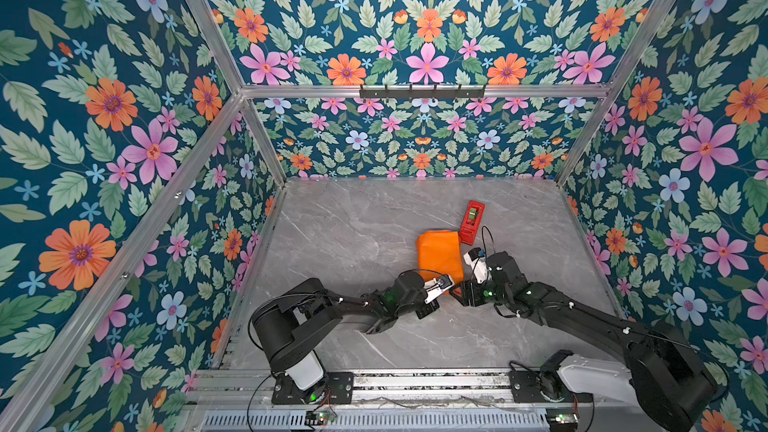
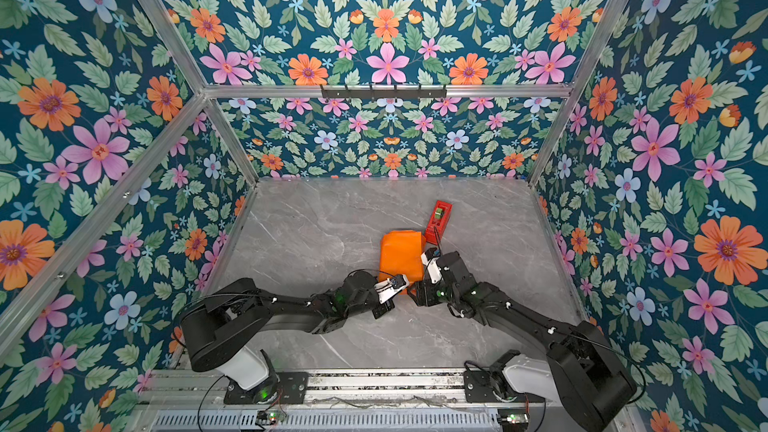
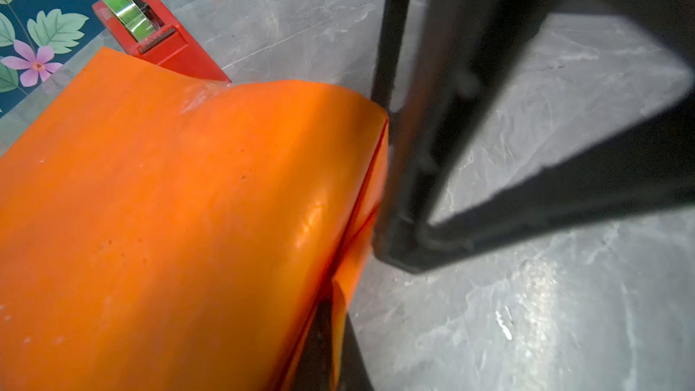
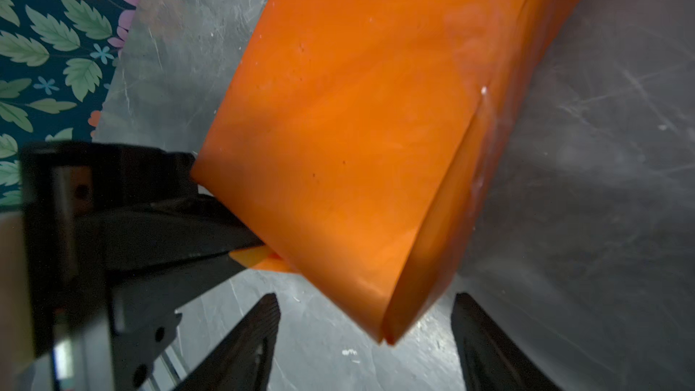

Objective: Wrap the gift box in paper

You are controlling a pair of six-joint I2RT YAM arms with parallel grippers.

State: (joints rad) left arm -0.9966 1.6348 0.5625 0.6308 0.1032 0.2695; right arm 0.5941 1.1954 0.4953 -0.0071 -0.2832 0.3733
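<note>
The orange paper (image 1: 439,255) (image 2: 401,253) lies folded around a low, box-shaped bulk in the middle of the table. The gift box itself is hidden under it. My left gripper (image 1: 446,282) (image 2: 402,282) is at the packet's near end, shut on a flap of the paper (image 3: 188,220); in the left wrist view the flap runs between its dark fingers (image 3: 319,351). My right gripper (image 4: 366,306) (image 1: 456,290) stands open just off the near right corner of the paper (image 4: 357,126), with that corner hanging over the gap and nothing pinched.
A red tape dispenser (image 1: 471,222) (image 2: 437,222) (image 3: 150,31) with a green roll stands right behind the packet's far right corner. The grey marble table (image 1: 353,222) is walled by flowered panels on three sides. The two wrists almost meet at the packet's near end.
</note>
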